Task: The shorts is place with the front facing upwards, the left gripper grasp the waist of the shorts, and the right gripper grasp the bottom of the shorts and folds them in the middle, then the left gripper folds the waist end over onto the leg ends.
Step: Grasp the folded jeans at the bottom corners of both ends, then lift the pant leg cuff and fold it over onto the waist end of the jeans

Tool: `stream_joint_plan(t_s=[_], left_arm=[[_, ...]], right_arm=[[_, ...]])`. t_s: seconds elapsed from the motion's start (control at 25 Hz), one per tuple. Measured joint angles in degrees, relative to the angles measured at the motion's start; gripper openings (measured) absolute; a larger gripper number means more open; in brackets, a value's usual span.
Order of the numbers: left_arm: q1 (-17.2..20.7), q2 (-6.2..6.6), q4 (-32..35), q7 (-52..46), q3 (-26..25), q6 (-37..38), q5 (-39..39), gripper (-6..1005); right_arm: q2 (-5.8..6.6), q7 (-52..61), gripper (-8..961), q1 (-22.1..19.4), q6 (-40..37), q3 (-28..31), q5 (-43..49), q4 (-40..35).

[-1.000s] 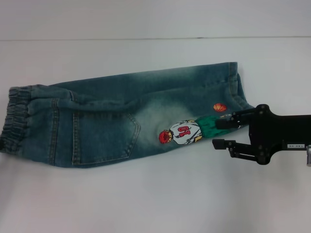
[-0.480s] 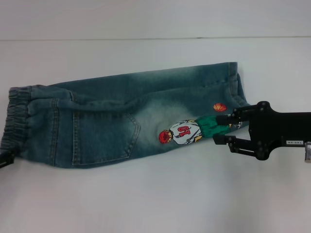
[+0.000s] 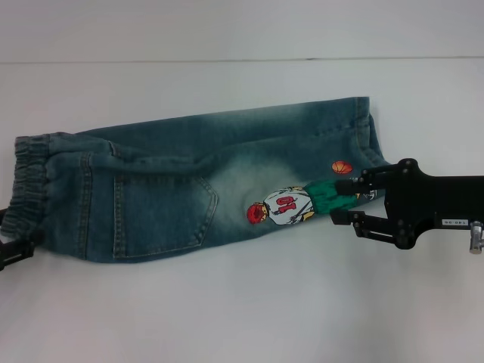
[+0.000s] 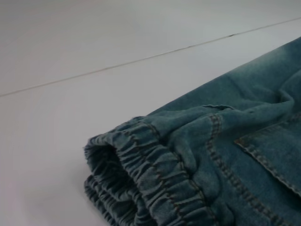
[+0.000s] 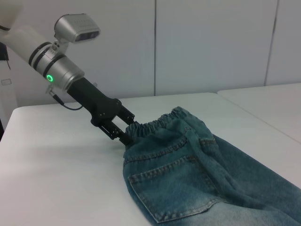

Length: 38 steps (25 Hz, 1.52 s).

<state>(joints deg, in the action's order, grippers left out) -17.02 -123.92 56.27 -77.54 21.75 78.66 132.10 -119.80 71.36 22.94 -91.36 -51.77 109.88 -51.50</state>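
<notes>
**Both grippers at the shorts' ends**

The shorts (image 3: 189,185) lie folded lengthwise on the white bench (image 3: 242,318). The right gripper (image 3: 349,206) is clamped on the leg hem; the left gripper (image 5: 123,132) sits at the waistband (image 4: 155,179), jaws apart around it. A shallow waistband bite could slip during the fold. Bare bench lies all round.

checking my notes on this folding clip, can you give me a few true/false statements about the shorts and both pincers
1. The shorts lie already folded lengthwise on the white table. True.
2. The right pincer is at the leg end, by the green patch of the cartoon print. True.
3. The left pincer is parked far from the shorts. False: it sits at the elastic waistband.
4. The waist end is folded over the leg ends. False: the shorts lie stretched out.
5. A back pocket shows. True.
</notes>
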Motion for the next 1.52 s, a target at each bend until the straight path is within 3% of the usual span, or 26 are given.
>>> stream_joint_plan(t_s=[0.36,0.48,0.92,1.2,1.52], left_arm=[[0.3,0.00,1.4,-2.0,0.1,-0.2,0.6,652],[0.0,0.00,1.7,-3.3,0.1,-0.1,1.8,442],[-0.8,0.00,2.3,-5.2,0.8,0.9,1.9,37],[-1.6,-0.03,9.3,-11.7,0.6,9.9,-5.0,33],[-4.0,0.23,17.4,-20.7,0.8,15.1,-14.2,35]], right_arm=[[0.00,0.0,414,-0.1,0.1,0.0,0.0,0.0],[-0.04,0.0,413,-0.2,0.1,0.0,-0.1,0.0],[-0.17,-0.1,412,-0.2,0.8,-0.1,-0.2,0.1],[-0.17,-0.1,413,0.3,1.6,0.6,-1.0,0.1],[-0.35,-1.6,350,2.7,10.8,-2.1,-7.9,4.9]])
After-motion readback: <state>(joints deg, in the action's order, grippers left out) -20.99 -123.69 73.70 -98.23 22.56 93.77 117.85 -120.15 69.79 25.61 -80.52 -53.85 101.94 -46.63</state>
